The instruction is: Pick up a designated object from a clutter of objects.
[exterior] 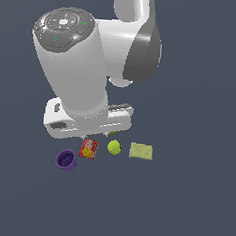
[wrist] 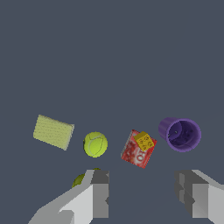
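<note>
The purple cup stands upright on the dark floor, at the exterior view's left end of the row of clutter. Beside it lie the red-and-yellow packet, the yellow-green ball and the pale green block. An olive-green lump peeks out behind one finger. My gripper hangs open above the packet, holding nothing, with the cup off to one side of the fingers.
The arm's large white body fills the upper middle of the exterior view and hides the floor behind the clutter. Dark flat floor surrounds the items.
</note>
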Tool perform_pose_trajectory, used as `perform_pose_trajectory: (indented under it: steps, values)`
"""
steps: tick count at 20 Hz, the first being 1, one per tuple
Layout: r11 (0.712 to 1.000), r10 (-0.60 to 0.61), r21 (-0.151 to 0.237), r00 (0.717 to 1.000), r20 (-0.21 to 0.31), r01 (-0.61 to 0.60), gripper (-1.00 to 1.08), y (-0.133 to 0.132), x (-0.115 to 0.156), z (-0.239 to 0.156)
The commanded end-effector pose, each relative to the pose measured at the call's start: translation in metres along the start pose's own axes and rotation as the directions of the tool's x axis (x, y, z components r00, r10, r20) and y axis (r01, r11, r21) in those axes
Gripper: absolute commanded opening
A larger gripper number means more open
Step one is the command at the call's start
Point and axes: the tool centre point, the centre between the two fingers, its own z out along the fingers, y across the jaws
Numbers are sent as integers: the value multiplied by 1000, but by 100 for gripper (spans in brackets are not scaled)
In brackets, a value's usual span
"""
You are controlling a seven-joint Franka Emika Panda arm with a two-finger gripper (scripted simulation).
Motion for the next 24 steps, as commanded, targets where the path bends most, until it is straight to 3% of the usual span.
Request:
perform_pose_trajectory:
  steps: [1, 12, 24]
  values:
    - [1000, -31, 5, 999, 18, 31, 28, 18, 7, 11]
    - [986, -164, 43, 982, 91, 160, 28, 94, 24, 69]
    - [954, -295, 103, 944, 148, 282, 28, 160, 19, 136]
